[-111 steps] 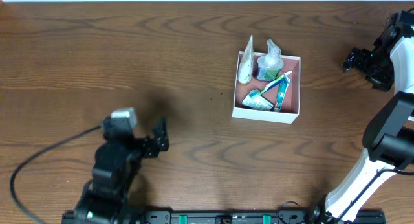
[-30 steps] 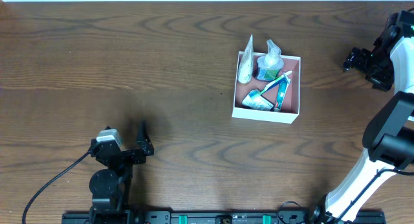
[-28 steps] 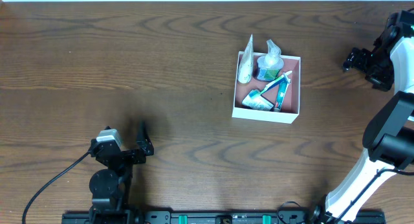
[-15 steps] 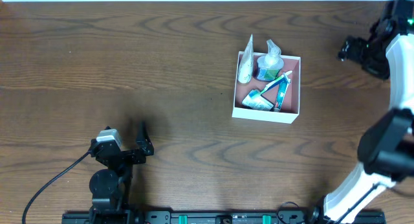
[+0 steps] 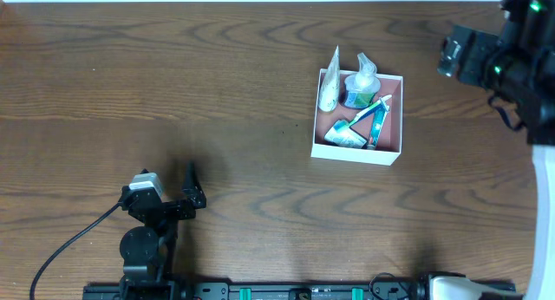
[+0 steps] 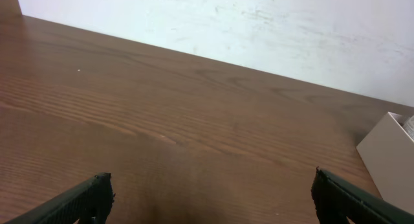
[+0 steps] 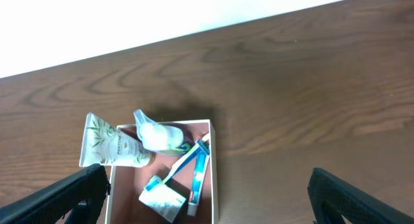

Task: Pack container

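The container [image 5: 355, 153], a square shallow box with white outer walls and a dusty pink inside, sits right of centre on the bench [image 5: 173, 75], filled with toiletries [image 5: 360, 88]. The left pincer [image 6: 210, 185] and right pincer [image 7: 207, 180] both gape wide, gripping nothing.

The white tube [image 7: 111, 146] with green leaves, at the left middle of the right wrist view, carries dark lettering along its length that is too small to read clearly. Print on the blue-and-white tube [image 7: 198, 177] in the container [image 7: 213, 179] is too small to read.
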Robot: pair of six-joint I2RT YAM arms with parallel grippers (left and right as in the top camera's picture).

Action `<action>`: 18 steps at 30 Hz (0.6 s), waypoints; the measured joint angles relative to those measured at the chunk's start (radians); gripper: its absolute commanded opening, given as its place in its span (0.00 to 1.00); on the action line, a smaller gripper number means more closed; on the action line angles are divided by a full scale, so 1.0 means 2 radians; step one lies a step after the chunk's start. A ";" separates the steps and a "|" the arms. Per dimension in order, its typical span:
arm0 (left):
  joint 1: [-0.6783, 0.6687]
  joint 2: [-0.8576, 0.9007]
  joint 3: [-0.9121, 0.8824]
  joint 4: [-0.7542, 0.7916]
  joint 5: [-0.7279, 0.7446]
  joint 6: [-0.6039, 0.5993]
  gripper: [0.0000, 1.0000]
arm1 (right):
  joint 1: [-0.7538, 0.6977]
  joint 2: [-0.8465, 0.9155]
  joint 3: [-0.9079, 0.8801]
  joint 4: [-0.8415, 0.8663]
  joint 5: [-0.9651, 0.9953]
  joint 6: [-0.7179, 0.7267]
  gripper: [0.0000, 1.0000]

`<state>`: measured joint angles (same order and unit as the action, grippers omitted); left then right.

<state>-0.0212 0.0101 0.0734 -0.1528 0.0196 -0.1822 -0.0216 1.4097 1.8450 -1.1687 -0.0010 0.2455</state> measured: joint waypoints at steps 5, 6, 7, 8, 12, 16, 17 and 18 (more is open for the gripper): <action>0.000 0.000 0.000 0.000 0.000 0.000 0.98 | -0.010 -0.057 -0.070 0.010 0.003 0.000 0.99; 0.000 0.000 0.000 0.000 0.000 0.000 0.98 | -0.010 -0.075 -0.100 0.026 0.002 0.000 0.99; 0.000 0.000 0.000 0.000 0.000 0.000 0.98 | -0.010 -0.089 -0.123 0.041 0.001 0.000 0.99; 0.000 0.000 0.000 -0.001 0.000 0.000 0.98 | -0.010 -0.107 -0.154 0.061 0.001 0.000 0.99; 0.000 0.000 0.000 0.000 0.000 0.000 0.98 | -0.010 -0.191 -0.286 0.165 -0.003 -0.003 0.99; 0.000 0.000 0.000 0.000 0.000 0.000 0.98 | -0.010 -0.299 -0.438 0.294 -0.019 -0.020 0.99; 0.000 0.000 0.000 -0.001 0.000 0.000 0.98 | -0.010 -0.322 -0.466 0.314 -0.025 -0.026 0.99; 0.000 0.000 0.000 0.000 0.000 0.000 0.98 | -0.010 -0.347 -0.498 0.345 -0.032 -0.035 0.99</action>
<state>-0.0212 0.0101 0.0734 -0.1535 0.0196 -0.1822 -0.0414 0.7162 0.8497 -0.4786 -0.0647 0.1749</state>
